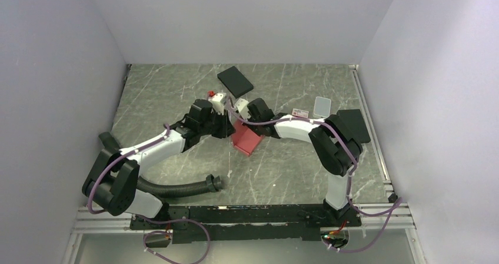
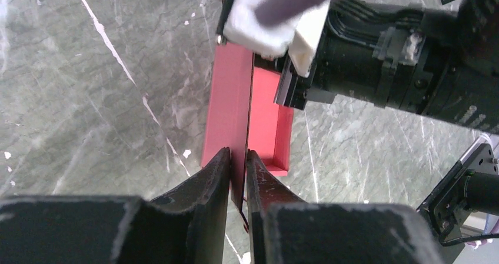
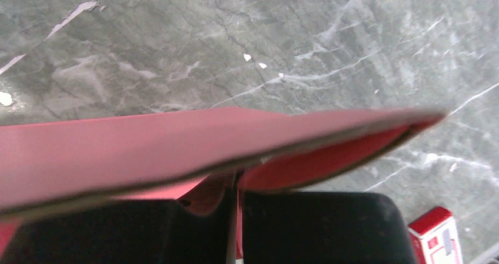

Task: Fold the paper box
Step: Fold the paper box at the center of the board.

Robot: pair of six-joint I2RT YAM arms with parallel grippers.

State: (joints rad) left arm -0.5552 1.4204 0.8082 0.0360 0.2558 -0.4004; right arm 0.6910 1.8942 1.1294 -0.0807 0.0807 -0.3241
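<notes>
The paper box point(image 1: 246, 139) is pinkish-red cardboard, partly folded, held over the middle of the table between both arms. In the left wrist view it point(image 2: 228, 105) stands as a long upright panel with a shallow tray part point(image 2: 270, 123) to its right. My left gripper point(image 2: 238, 158) is shut on the near edge of that panel. My right gripper point(image 3: 234, 184) is shut on a thin flap of the box point(image 3: 176, 143), which fills that view from left to right. In the top view the left gripper point(image 1: 226, 126) and the right gripper point(image 1: 250, 118) meet at the box's far edge.
A black flat box point(image 1: 235, 81) lies at the back. A tiny red-and-white carton point(image 1: 300, 113) lies right of the right wrist, also showing in the right wrist view point(image 3: 435, 234). A clear small container point(image 1: 322, 106) sits beside it. A black ribbed hose point(image 1: 176, 187) lies at the front.
</notes>
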